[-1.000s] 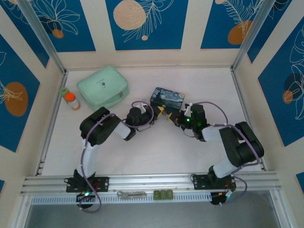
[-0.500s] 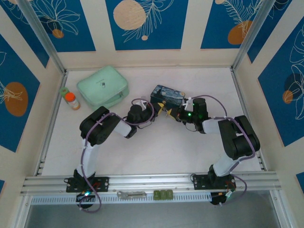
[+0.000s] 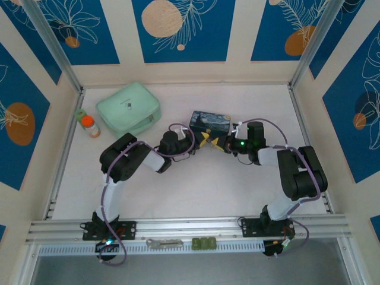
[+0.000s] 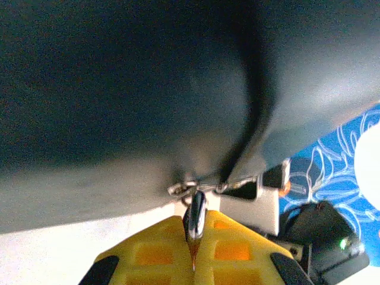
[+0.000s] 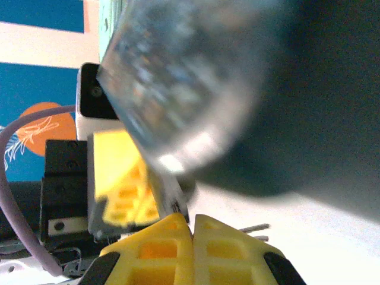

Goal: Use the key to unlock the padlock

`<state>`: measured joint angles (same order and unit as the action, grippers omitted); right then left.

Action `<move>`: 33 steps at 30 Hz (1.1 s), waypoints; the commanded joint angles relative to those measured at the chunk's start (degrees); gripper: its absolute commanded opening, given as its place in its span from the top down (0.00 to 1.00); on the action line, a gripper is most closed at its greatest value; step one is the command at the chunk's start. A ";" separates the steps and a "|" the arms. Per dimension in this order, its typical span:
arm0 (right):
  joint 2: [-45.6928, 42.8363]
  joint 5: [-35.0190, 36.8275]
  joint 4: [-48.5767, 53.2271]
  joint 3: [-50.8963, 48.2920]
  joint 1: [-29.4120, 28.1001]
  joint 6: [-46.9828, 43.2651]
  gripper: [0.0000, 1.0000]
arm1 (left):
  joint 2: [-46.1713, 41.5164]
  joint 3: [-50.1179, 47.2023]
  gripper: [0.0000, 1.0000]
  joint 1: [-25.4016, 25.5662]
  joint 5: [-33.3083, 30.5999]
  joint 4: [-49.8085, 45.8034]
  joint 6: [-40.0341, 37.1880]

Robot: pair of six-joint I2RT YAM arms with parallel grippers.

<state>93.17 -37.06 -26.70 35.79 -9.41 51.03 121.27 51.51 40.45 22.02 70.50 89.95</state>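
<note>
left fingers (image 4: 153,252) pinch tight on a thin dark metal piece, probably the padlock (image 4: 195,214), at their 12 o'clock. right fingers (image 5: 161,249) are pressed together; silvery prongs at their 3 o'clock look like the key (image 5: 254,227). starry tin (image 3: 211,121) looms beyond. insertion step: next, line key to keyhole.

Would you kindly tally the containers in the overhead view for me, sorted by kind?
Pouches: 1, the mint-green pouch
Small bottles: 2, the orange-capped bottle and the green-capped bottle
Tins: 1, the blue tin
Total: 4
</note>
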 commanded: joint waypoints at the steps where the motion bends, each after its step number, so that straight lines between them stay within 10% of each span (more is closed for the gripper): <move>1: 1.17 5.69 -2.86 5.03 -1.07 -1.31 1.00 | -3.20 2.66 1.00 7.51 21.15 8.66 0.62; 20: 1.35 -1.96 1.11 4.57 1.15 19.10 1.00 | -3.71 3.54 1.00 6.23 23.01 10.18 -6.04; 33: 6.78 -7.06 -35.87 -4.79 3.06 62.08 1.00 | -6.00 6.64 1.00 5.69 30.80 10.18 -20.37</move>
<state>96.20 -50.89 -47.42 30.74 -4.43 96.75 120.42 55.07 39.75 30.68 70.63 75.92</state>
